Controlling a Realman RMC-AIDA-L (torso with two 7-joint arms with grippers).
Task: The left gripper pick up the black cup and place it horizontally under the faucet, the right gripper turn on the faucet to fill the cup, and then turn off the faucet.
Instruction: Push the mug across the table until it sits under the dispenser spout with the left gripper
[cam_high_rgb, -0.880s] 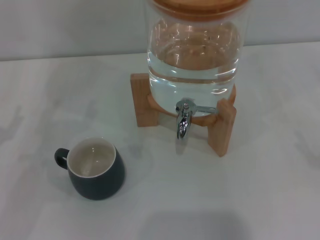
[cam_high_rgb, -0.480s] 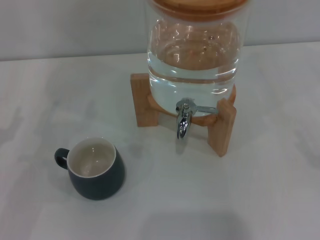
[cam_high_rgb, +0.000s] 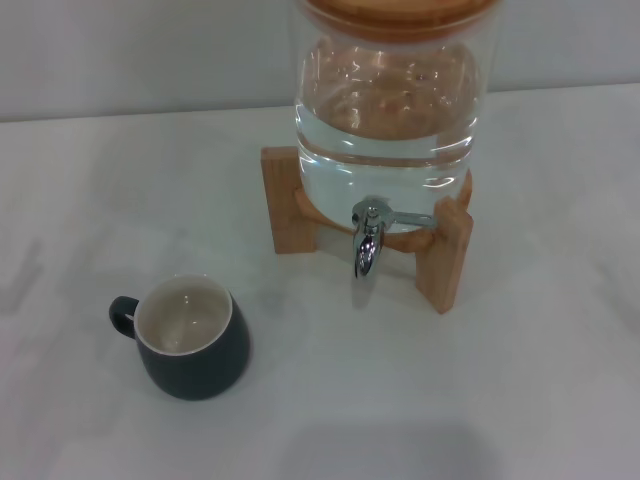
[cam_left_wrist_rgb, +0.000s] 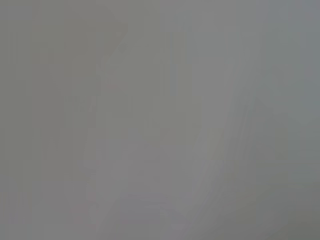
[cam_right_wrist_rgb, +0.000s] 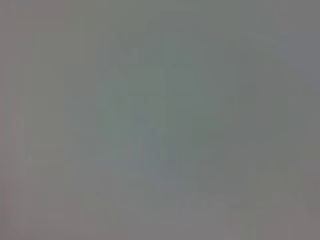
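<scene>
The black cup (cam_high_rgb: 192, 340) stands upright on the white table at the front left, its off-white inside empty and its small handle pointing left. The chrome faucet (cam_high_rgb: 368, 240) juts from the front of the clear glass water jar (cam_high_rgb: 388, 110), its spout pointing down and its lever pointing right. No water runs from it. The cup is well to the left of and nearer than the spout. Neither gripper shows in the head view. Both wrist views show only a plain grey surface.
The jar sits on a wooden stand (cam_high_rgb: 442, 255) with a wooden lid at the top edge. The white table (cam_high_rgb: 520, 380) stretches around it, with a grey wall behind.
</scene>
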